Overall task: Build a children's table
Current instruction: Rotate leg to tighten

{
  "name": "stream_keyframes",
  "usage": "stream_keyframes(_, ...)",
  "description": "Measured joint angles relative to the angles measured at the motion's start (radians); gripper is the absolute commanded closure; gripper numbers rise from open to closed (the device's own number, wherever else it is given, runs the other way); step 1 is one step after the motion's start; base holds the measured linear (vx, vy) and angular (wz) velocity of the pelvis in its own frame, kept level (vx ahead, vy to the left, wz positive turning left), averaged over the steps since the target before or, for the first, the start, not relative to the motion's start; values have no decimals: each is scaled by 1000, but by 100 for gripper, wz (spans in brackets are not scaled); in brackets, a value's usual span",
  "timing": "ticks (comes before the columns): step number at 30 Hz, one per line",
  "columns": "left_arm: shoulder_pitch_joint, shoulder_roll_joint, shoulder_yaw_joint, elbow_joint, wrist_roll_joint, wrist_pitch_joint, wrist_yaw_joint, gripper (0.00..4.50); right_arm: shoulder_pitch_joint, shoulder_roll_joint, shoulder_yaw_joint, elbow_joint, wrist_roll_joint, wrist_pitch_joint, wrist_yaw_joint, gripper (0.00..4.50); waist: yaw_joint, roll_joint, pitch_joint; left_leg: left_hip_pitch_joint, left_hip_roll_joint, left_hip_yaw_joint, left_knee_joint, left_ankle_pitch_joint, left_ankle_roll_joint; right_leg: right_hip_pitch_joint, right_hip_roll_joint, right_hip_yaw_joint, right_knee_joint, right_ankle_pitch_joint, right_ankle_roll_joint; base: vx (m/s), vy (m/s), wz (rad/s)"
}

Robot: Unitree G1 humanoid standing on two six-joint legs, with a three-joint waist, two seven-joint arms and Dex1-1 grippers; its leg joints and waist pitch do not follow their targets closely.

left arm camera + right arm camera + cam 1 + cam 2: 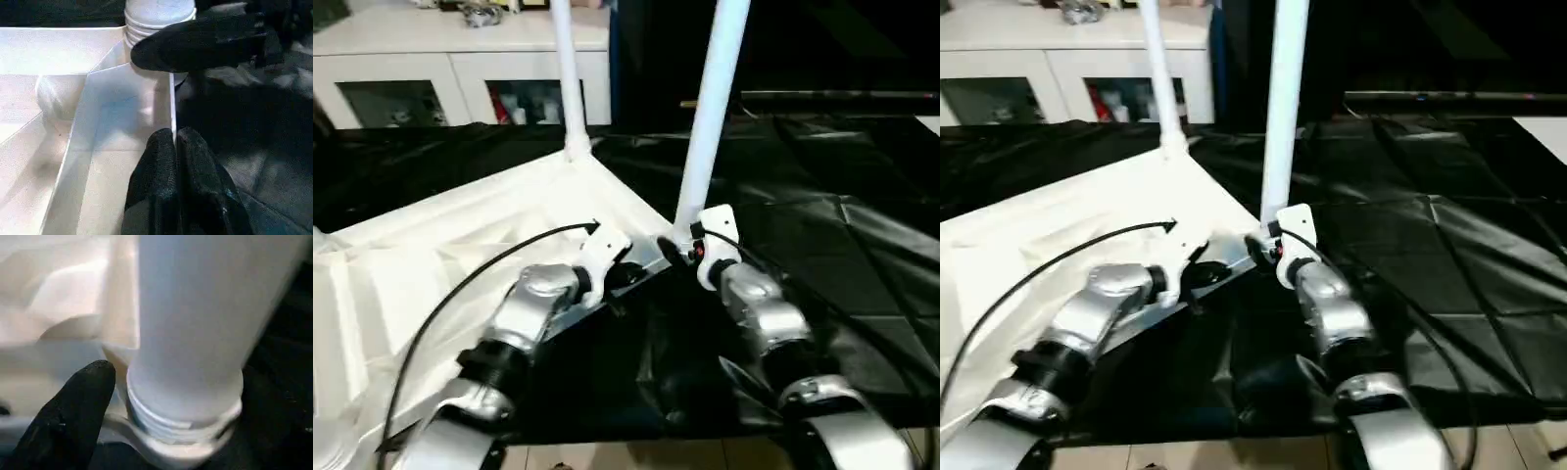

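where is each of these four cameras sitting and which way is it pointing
Head, left and right eye: forward and down over both silver forearms at the upturned tabletop, near leg, far leg.
Left wrist: along the shut left gripper on the tabletop's rim; right gripper's finger crosses.
Right wrist: close on the near leg's threaded base, one finger beside it.
Shared: that leg's base.

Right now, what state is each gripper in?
Left gripper: shut, fingertips pressed on the tabletop's rim, holding nothing.
Right gripper: open around the base of the near leg, not clamped on it.
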Motion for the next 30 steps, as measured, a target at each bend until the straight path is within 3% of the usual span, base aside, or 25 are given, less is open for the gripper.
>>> stream_keyframes(5, 51, 62, -4, -79, -42, 1, -130, 450, 6, -101, 68, -63, -10, -10, 239, 59, 8, 0, 0, -9, 2, 0, 2, 3, 6, -9, 1, -2, 3, -1, -1, 0, 0, 0)
stream_keyframes(13, 107, 110, -13, -158, -76, 28, -199, 450, 10, -156, 93, -78, 15, 4, 413, 59, 10, 0, 0, -9, 2, 0, 5, 0, 2, -8, 1, -1, 4, 0, -2, 0, 0, 0)
stream_keyframes(23, 112, 118, -13, -170, -83, 42, -204, 450, 12, -160, 95, -83, 36, 26, 462, 152, 10, -1, 1, -9, 2, 0, 5, 2, 5, -8, 1, -1, 5, 0, -2, 0, 0, 0)
stream_keyframes(30, 114, 118, -10, -171, -84, 52, -199, 450, 30, -125, 64, -86, 48, 38, 429, 174, 8, -3, 0, -8, 2, 0, 5, 2, 5, -8, 1, -1, 6, 0, -2, 0, 0, 0)
